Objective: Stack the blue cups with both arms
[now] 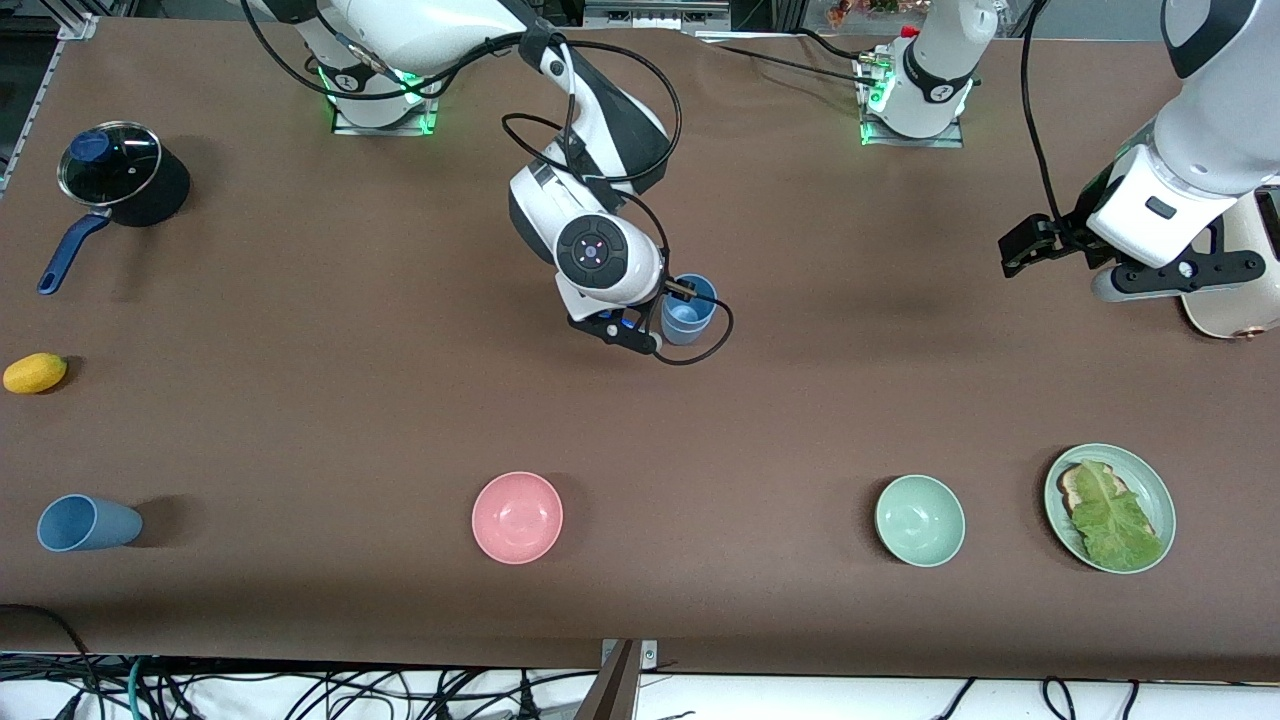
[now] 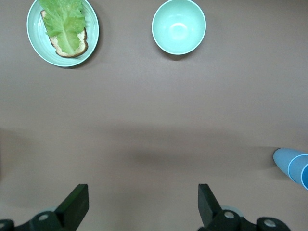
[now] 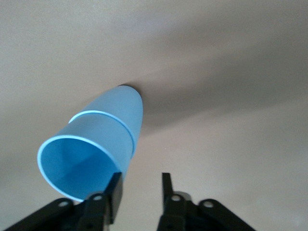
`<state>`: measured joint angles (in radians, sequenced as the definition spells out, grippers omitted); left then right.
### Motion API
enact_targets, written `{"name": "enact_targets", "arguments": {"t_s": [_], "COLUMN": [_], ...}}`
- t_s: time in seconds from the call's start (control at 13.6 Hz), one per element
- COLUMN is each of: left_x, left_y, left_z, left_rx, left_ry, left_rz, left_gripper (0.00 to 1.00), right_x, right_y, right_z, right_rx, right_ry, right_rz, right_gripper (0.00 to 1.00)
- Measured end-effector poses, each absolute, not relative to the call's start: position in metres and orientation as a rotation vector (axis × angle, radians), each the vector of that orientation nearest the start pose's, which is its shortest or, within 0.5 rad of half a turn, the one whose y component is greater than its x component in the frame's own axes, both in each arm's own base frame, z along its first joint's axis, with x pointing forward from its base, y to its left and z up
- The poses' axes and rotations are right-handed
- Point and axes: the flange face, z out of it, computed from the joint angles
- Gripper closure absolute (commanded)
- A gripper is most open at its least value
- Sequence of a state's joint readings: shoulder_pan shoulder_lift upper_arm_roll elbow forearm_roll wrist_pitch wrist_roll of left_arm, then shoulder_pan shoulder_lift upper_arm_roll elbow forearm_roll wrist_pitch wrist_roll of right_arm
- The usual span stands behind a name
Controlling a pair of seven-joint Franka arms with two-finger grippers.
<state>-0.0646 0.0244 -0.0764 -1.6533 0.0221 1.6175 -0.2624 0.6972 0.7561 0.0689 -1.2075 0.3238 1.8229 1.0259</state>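
Note:
Two blue cups (image 1: 688, 310) stand nested as one upright stack at mid table; the stack also shows in the right wrist view (image 3: 96, 149) and at the edge of the left wrist view (image 2: 293, 168). My right gripper (image 3: 140, 185) is right beside the stack (image 1: 655, 318), open by a narrow gap with nothing between its fingers; one finger (image 3: 114, 192) is next to the upper cup's rim. A third blue cup (image 1: 85, 523) stands upright near the front edge at the right arm's end. My left gripper (image 1: 1030, 250) (image 2: 142, 207) waits, wide open and empty, above the table at the left arm's end.
A pink bowl (image 1: 517, 517), a pale green bowl (image 1: 920, 520) (image 2: 178, 26) and a green plate (image 1: 1055, 480) (image 2: 33, 38) with toast and lettuce sit along the front. A lidded pot (image 1: 115, 170) and a yellow fruit (image 1: 35, 373) are at the right arm's end.

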Motion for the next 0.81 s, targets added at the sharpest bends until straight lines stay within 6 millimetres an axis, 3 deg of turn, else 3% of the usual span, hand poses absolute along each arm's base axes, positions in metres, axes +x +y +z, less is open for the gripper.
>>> {"name": "enact_targets", "arguments": {"t_s": [0.52,0.81], "left_x": [0.557,0.557], "left_y": [-0.076,-0.076], "left_z": [0.576,0.576], "left_rx": [-3.103,-3.103], "left_ry": [-0.186,-0.186], "left_rz": [0.085,0.086], "left_gripper": [0.0,0.0], "right_x": [0.535,0.563], "right_y": [0.511,0.474], "right_z": [0.338,0.357], "right_rx": [-2.915,-2.992], "right_ry": [0.579,0.559], "right_rz": [0.515,0.436], "right_gripper": [0.0,0.0]}}
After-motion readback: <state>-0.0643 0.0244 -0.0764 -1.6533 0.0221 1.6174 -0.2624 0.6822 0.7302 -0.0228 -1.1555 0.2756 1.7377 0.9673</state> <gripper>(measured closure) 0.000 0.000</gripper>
